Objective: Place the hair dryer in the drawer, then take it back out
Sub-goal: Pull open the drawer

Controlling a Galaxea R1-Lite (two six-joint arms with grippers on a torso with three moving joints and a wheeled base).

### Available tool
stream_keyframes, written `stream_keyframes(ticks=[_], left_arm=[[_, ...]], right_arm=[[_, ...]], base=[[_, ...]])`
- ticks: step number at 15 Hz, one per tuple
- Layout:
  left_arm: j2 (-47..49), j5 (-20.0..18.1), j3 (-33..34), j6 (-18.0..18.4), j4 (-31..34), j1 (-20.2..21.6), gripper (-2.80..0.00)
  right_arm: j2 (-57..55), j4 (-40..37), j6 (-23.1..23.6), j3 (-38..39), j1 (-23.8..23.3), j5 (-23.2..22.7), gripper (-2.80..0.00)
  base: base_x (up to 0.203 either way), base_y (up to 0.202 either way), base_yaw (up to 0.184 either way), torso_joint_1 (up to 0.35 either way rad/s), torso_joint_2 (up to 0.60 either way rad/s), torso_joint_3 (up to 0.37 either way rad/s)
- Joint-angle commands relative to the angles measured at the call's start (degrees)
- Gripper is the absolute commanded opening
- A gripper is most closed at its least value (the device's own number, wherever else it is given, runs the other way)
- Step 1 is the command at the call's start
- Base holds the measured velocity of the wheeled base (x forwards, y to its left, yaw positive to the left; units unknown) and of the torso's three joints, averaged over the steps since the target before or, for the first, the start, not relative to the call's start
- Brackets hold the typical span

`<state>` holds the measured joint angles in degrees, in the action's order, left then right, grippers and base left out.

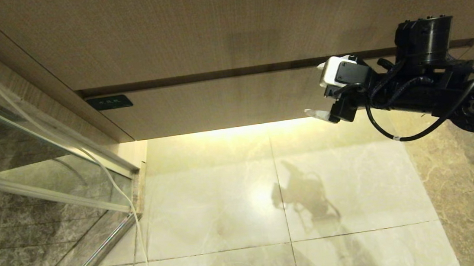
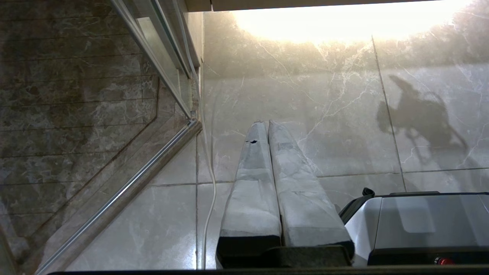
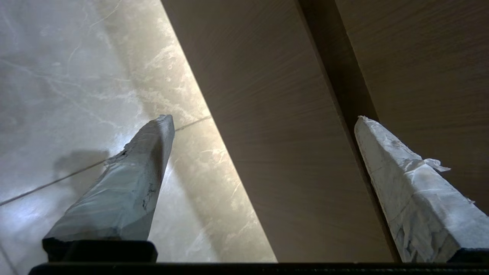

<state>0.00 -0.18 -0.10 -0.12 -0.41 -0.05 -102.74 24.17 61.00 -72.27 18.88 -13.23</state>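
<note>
Currently: drawer [image 1: 234, 107] closed, hair dryer not visible in any view.
Right gripper [image 3: 263, 126], jaws apart and empty, faces the drawer front at 3 o'clock; left gripper [image 2: 269, 128], jaws together, hangs parked over floor.

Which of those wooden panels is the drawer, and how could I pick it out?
Start from the wood vanity front above the lit floor tiles. The drawer is the lower, narrower band under the dark horizontal gap, shut. Unlike the taller plain panel above, it carries a small dark label at one end.
</note>
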Motion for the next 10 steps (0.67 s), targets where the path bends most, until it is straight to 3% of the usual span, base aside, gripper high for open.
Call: stream_keyframes(ticks=[1,10], left_arm=[[0.09,0.01,0.01,0.03,-0.02,-0.04,-2.80],[0.09,0.01,0.01,0.03,-0.02,-0.04,-2.80]], right_arm=[[-2.30,1.89,0.18,-0.39,-0.04,-0.13,0.00],[-12.04,2.61,0.78,-11.53,-3.21,-1.84,0.00]], base=[[0.000,0.000,0.000,0.000,0.00,0.000],[0.000,0.000,0.000,0.000,0.00,0.000]])
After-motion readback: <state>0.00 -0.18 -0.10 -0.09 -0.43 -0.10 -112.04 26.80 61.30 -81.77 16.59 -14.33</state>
